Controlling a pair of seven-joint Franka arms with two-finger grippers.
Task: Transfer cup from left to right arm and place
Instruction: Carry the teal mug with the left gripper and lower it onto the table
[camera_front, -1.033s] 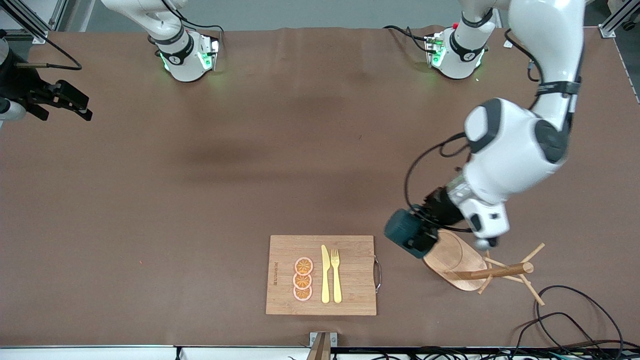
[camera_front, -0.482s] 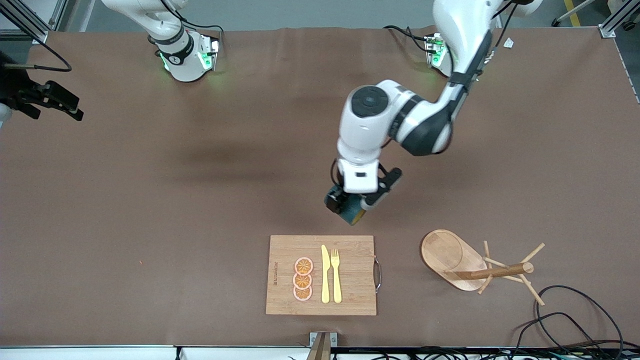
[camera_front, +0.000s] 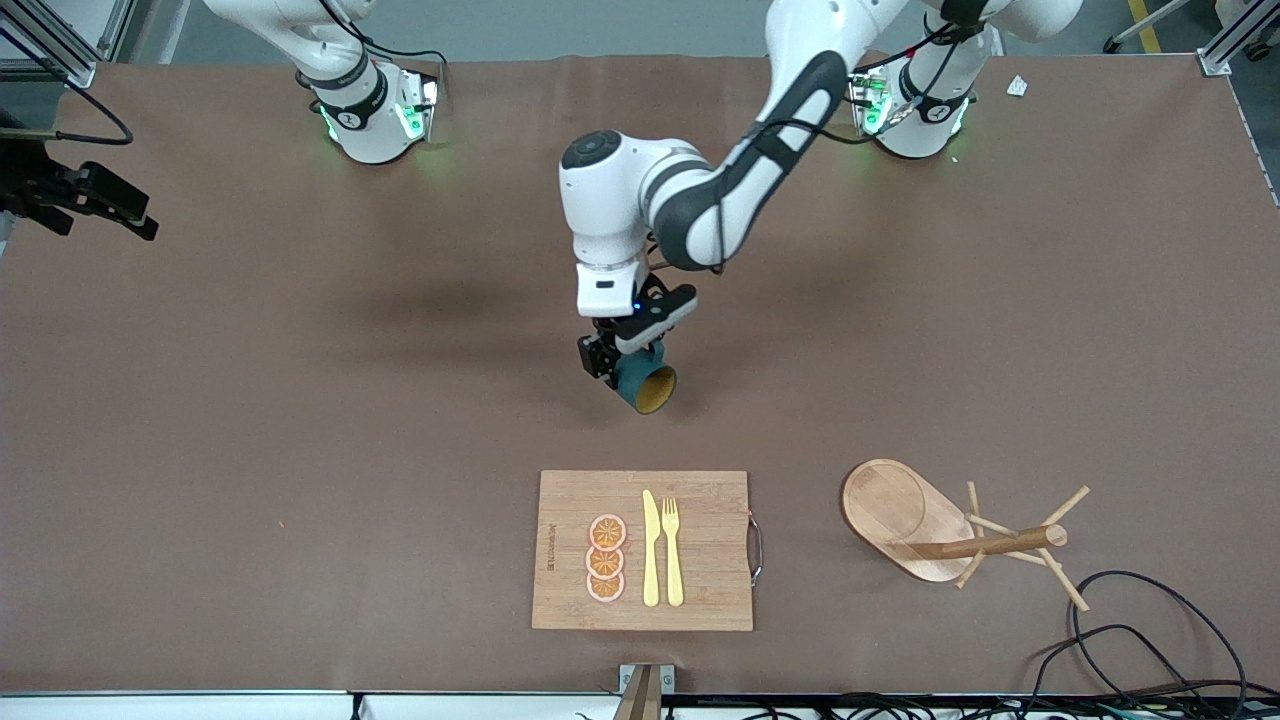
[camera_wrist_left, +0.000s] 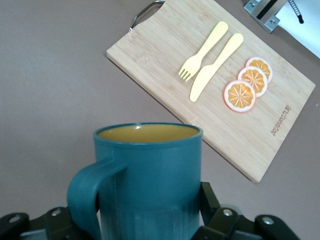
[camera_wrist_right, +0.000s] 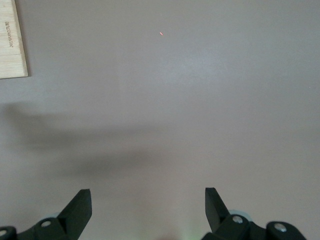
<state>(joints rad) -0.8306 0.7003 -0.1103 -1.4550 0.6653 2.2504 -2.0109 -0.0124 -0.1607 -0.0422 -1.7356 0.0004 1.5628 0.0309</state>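
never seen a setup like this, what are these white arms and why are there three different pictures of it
These are two robot arms bolted along one edge of a brown table, each ending in a two-finger gripper. The wide picture comes from a high camera facing them. The other two come from small cameras on each arm's wrist, looking past that arm's own fingers.

The left gripper is shut on a dark teal cup with a yellowish inside, held in the air over bare table at the middle. Its wrist camera shows the cup close up.

The right gripper waits open at the right arm's end of the table, and its wrist view shows its spread fingers over bare table.

Nearer the front camera lies a wooden cutting board with a yellow knife, a yellow fork and three orange slices. Beside it, toward the left arm's end, a wooden peg rack stands upright.
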